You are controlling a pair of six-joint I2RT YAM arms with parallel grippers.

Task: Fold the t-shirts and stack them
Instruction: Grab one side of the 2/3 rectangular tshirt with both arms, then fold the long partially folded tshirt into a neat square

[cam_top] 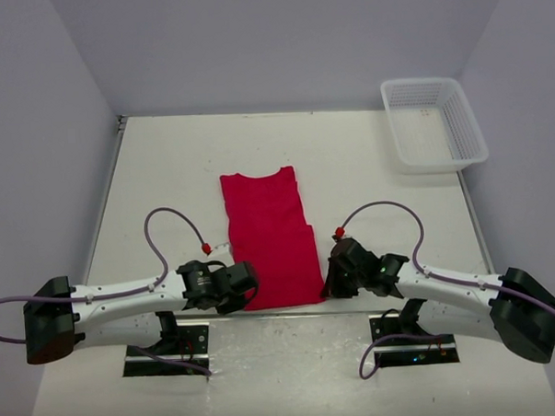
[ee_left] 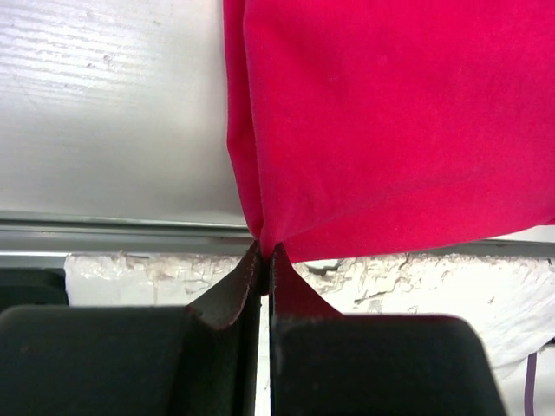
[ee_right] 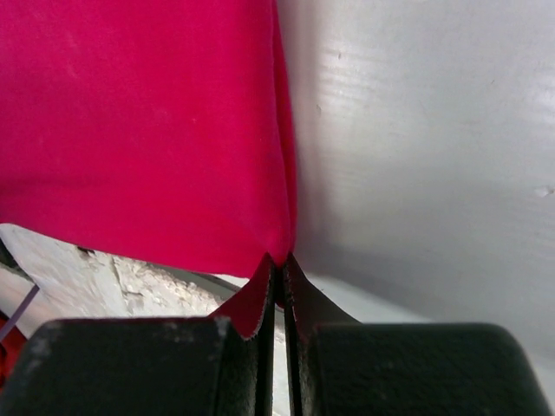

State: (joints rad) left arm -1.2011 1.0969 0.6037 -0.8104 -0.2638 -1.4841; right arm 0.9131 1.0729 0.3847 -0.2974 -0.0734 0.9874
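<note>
Grip falls on both near corners: the left gripper [cam_top: 250, 286] and the right gripper [cam_top: 329, 284] each pinch a hem corner of the red t-shirt [cam_top: 272, 240]. It lies as a narrow strip mid-table, collar pointing away. Holding the 2 corners together would, I judge, keep the hem straight when it is carried toward the collar.

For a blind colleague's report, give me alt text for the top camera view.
A red t-shirt, folded into a long strip, lies on a white table, with the left gripper and right gripper each shut on a near corner. A white mesh basket sits at the far right.
</note>
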